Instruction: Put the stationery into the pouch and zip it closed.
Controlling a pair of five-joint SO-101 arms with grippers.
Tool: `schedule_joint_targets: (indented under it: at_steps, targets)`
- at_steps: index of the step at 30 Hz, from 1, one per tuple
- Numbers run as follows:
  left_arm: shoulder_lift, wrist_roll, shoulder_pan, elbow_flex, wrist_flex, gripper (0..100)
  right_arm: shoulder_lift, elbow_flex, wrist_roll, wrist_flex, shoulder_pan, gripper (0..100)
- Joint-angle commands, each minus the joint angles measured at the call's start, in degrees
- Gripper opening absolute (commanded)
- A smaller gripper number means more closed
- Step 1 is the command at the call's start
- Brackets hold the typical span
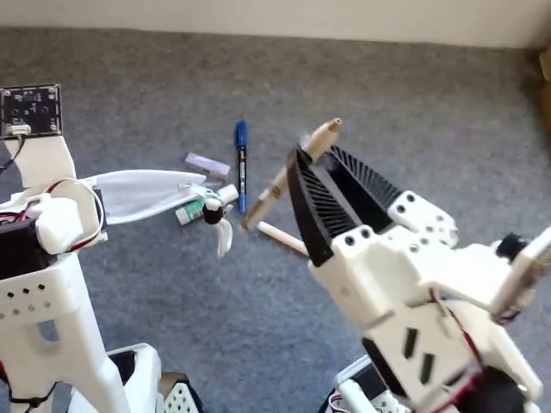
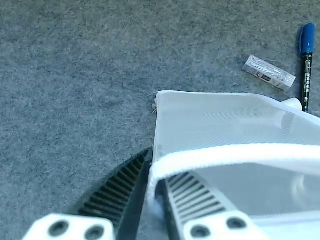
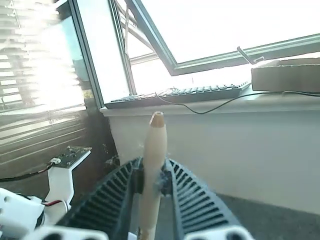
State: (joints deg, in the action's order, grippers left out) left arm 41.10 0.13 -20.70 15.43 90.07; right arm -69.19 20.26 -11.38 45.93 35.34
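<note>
Pinching the white rim of the mesh pouch (image 2: 225, 125), the left gripper (image 2: 156, 167) has its ribbed black jaws pressed together on the fabric edge. The pouch is held up over the grey surface (image 1: 172, 95), left of its middle, with its open end held at the gripper. Just past the pouch's other end lie a small pale eraser (image 2: 269, 73) and a blue marker (image 2: 306, 60), side by side but apart, the marker pointing toward the far edge of the surface. In the high view a white and green tube (image 1: 196, 209) rests against the pouch's end, beside the marker's lower tip.

The right gripper (image 1: 314, 153) is raised over the middle of the surface, its jaws clamped on a wooden pencil (image 1: 274, 189), which slopes down from the jaws toward the marker. Whether its lower end touches the surface cannot be told. In the right wrist view the pencil's pointed end (image 3: 156, 120) sticks out past the fingertips. A second wooden stick (image 1: 281, 238) lies on the surface just beneath that gripper
</note>
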Motion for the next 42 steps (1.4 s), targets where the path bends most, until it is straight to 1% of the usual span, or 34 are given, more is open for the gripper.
schedule_joint_targets:
  at_steps: [1,10,16,19,23,25,30,35,38,40,42]
  targets:
    - [-0.84,-0.09,-0.22,-0.84,0.18,0,-2.59,6.29,0.53,-10.15,0.66,0.5]
    - [-0.84,0.0,-0.22,-0.84,-0.09,0,-3.3,16.92,0.53,-28.44,1.36,0.5]
    - [-0.84,0.0,-0.22,-0.84,-0.09,0,-3.21,23.34,0.53,-36.44,10.24,0.5]
    - [-0.84,0.0,-0.22,-0.75,0.0,0,-3.21,26.68,0.62,-41.1,12.88,0.5]
    - [-0.84,0.0,-0.22,-0.75,-0.09,0,-3.12,30.2,0.62,-48.31,13.05,0.5]
    - [-0.84,0.0,-0.22,-0.75,-0.18,0,-3.12,31.16,0.62,-50.33,12.97,0.5]
    - [-0.84,0.0,-0.22,-0.75,-0.18,0,-2.51,32.22,0.62,-51.3,12.97,0.5]
    - [-0.84,0.0,-0.22,-0.75,-0.18,0,5.49,31.6,0.7,-51.38,12.88,0.5]
    - [-0.84,0.0,-0.31,-0.75,-0.18,0,9.36,31.34,0.7,-55.52,13.05,0.5]
    - [-0.84,0.0,-0.48,-0.75,-0.18,0,11.56,31.6,3.08,-59.82,12.97,0.5]
    - [-0.84,0.0,-0.48,-0.66,-0.18,0,13.93,31.6,8.44,-64.31,13.23,0.5]
